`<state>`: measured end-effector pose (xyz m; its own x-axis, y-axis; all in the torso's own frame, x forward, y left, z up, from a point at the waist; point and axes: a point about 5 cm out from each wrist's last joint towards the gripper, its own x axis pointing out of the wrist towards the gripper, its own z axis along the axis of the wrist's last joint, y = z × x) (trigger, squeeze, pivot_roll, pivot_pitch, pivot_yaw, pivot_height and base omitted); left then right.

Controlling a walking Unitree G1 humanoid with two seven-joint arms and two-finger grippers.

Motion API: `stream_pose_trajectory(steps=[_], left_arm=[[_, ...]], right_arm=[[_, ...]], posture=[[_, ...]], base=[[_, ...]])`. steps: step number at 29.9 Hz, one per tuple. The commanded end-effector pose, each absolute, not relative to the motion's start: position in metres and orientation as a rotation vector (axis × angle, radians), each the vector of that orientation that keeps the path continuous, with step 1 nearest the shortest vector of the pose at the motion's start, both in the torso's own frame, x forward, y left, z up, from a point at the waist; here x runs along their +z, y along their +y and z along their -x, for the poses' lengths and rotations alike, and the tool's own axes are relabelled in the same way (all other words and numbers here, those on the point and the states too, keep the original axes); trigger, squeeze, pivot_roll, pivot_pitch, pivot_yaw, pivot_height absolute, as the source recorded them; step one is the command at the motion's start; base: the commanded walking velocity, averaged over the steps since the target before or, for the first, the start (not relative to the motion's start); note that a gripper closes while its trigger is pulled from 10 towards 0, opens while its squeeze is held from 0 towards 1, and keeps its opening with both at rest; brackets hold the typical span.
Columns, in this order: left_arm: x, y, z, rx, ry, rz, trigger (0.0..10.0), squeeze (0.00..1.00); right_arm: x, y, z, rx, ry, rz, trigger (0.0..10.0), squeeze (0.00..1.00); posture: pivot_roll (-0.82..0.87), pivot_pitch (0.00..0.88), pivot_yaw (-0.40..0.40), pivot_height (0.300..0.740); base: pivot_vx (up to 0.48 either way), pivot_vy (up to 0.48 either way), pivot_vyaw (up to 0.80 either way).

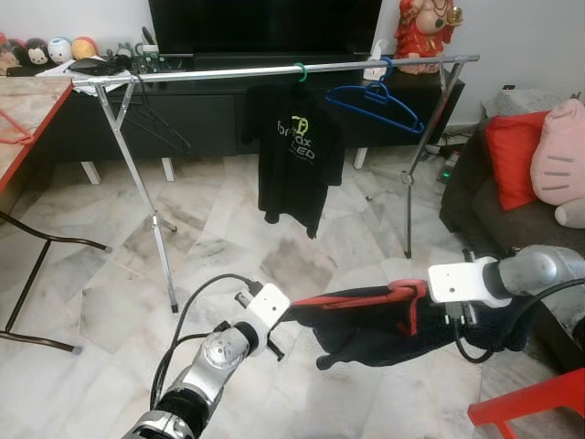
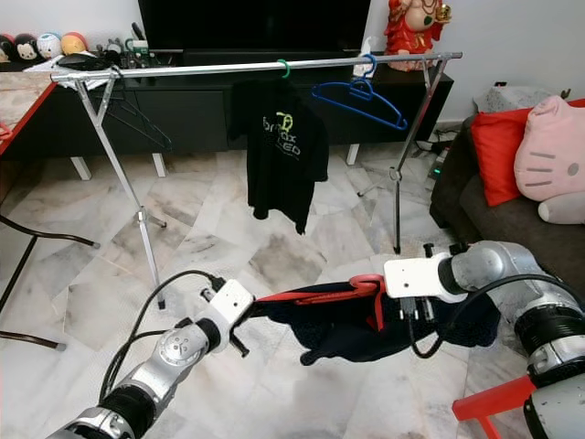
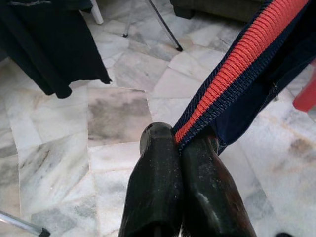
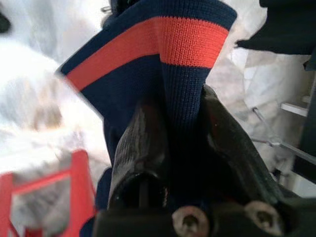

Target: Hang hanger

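A navy garment (image 1: 366,327) with a red-striped edge is stretched low over the floor between my two grippers. My left gripper (image 1: 289,316) is shut on one end of that edge (image 3: 217,84). My right gripper (image 1: 419,291) is shut on the ribbed navy and red band (image 4: 183,44) at the other end. Behind stands a silver clothes rack (image 1: 228,73). On its rail hang a black T-shirt (image 1: 297,155) on a green hanger (image 1: 300,71), an empty blue hanger (image 1: 375,99) toward the right end, and thin black hangers (image 1: 151,123) at the left end.
A dark sofa (image 1: 475,197) with a red cushion (image 1: 512,155) and a pink plush cushion (image 1: 559,151) is on the right. A red frame (image 1: 530,402) sits low right. A red-edged table (image 1: 27,101) stands left, and a black TV cabinet (image 1: 210,105) is behind the rack.
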<state>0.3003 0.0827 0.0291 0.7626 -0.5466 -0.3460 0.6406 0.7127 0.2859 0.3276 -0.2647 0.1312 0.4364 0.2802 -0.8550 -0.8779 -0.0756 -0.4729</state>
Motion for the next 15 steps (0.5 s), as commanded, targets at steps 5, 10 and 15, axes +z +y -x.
stream_pose_trajectory(steps=[5,10,15], left_arm=[[0.021,0.099,-0.3,-0.65,0.322,-0.494,0.0,0.0],[0.026,0.097,-0.303,-0.647,0.322,-0.468,0.0,0.0],[0.043,0.091,-0.313,-0.634,0.3,-0.305,0.0,0.0]], right_arm=[[0.135,-0.274,-0.335,0.934,0.627,1.4,0.0,0.0],[0.129,-0.269,-0.338,0.895,0.612,1.431,0.0,0.0],[0.111,-0.253,-0.342,0.816,0.589,1.423,0.0,0.0]], posture=[[-0.04,0.0,-0.043,0.74],[-0.04,0.0,-0.048,0.74],[-0.04,0.0,-0.048,0.74]], base=[[0.0,0.0,0.0],[0.0,0.0,0.0],[0.0,0.0,0.0]])
